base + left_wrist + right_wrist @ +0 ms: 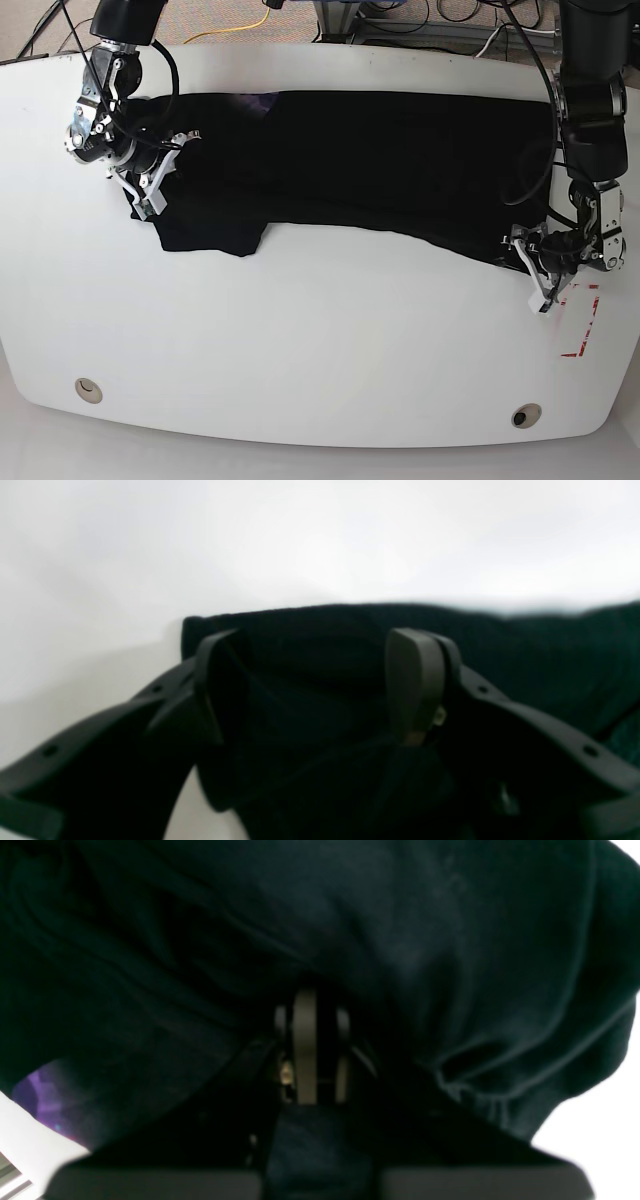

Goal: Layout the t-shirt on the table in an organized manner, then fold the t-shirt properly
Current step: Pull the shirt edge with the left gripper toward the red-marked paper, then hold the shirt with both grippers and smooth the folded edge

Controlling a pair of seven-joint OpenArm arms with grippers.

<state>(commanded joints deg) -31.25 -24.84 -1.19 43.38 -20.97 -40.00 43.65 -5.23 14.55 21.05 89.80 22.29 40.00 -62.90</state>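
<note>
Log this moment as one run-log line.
soft black cloth t-shirt: spread wide on white table | left claw: open over hem | right claw: shut on t-shirt

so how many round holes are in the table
2: one hole near the front edge below the right gripper, one hole near the front edge below the left gripper. The t-shirt could hide others.
</note>
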